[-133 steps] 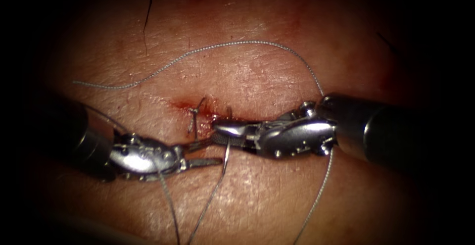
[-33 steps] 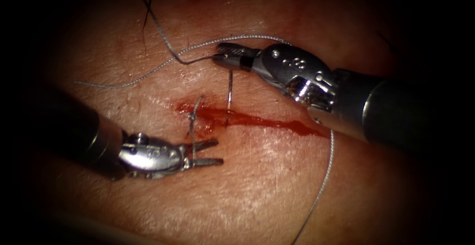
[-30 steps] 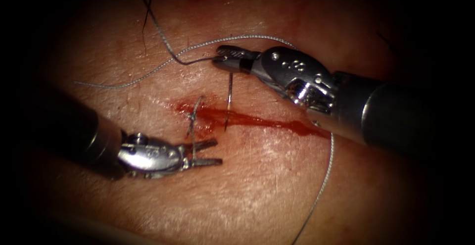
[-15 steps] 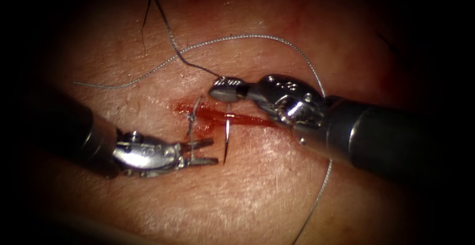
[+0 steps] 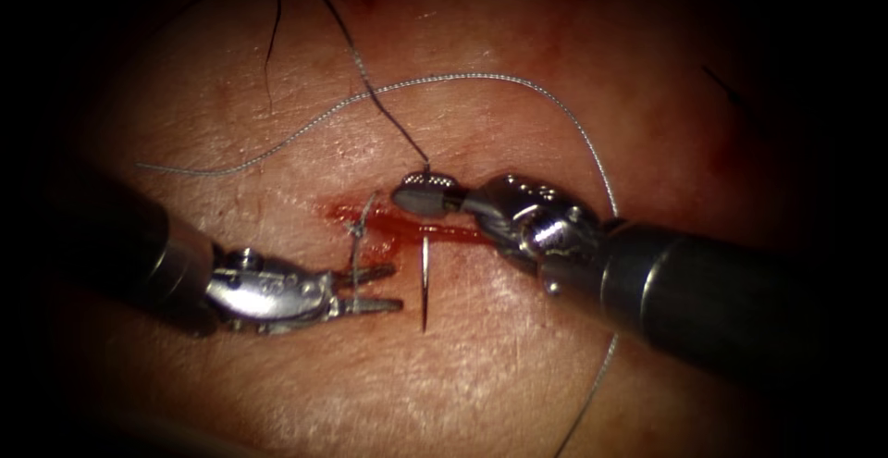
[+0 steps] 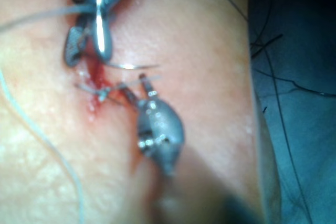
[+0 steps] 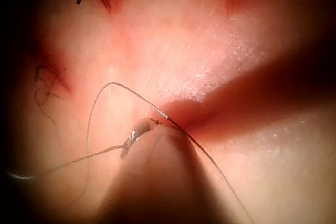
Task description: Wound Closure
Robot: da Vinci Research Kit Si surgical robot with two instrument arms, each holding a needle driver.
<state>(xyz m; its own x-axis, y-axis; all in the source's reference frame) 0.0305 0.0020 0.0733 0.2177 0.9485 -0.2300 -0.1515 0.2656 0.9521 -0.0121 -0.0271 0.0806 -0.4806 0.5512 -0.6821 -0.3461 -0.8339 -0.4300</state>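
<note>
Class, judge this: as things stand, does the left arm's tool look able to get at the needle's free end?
Probably yes. The left tool sits open and empty just left of the needle, which the right tool holds near its thread end. Nothing lies between them.

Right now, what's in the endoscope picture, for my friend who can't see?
The right tool holds the needle, which hangs over the cut in the tissue. The left tool is open, holding nothing.
</note>
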